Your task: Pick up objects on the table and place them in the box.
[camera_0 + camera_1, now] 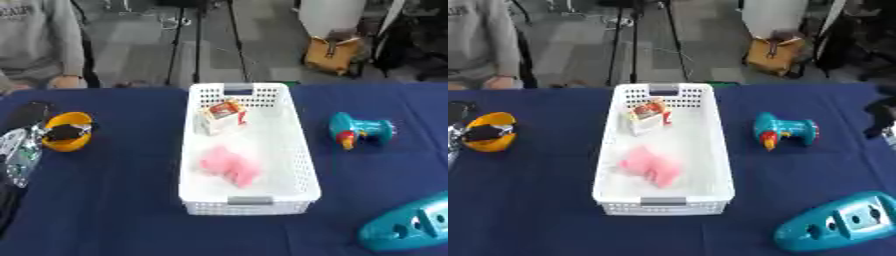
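Note:
A white slotted box (300,150) stands mid-table and holds a small white-and-red carton (221,116) and a pink soft thing (231,166). At the left edge, my left hand (24,137) has its dark fingers (66,132) curled over a round yellow object (70,131) on the blue cloth. A teal toy drill (359,129) lies to the right of the box. Near the front right corner lies a bigger teal toy (842,227) with holes in it. A dark blurred shape at the right edge is my right hand (883,119); it stands apart from the drill.
The table (114,200) is covered with dark blue cloth. Beyond its far edge are tripod legs (175,45) and a yellow bag (331,54) on the floor. Bare cloth lies between the box and the yellow object.

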